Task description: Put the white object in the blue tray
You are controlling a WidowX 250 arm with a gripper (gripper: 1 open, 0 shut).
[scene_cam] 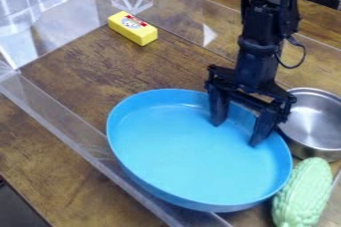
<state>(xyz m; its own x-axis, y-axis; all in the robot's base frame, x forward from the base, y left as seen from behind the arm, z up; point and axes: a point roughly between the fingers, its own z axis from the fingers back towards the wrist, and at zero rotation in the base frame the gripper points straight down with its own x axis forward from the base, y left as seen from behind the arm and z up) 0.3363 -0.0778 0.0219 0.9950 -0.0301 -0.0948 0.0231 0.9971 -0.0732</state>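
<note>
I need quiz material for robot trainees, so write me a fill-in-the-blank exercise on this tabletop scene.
1. The claw hangs with its jaws ____ above the blue tray.
2. The white object lies ____ the tray, at its right end.
3. The yellow box sits on the ____ table.
4. Right of the claw stands a steel ____, its rim showing.

Missing words: open; outside; wooden; pot
</note>
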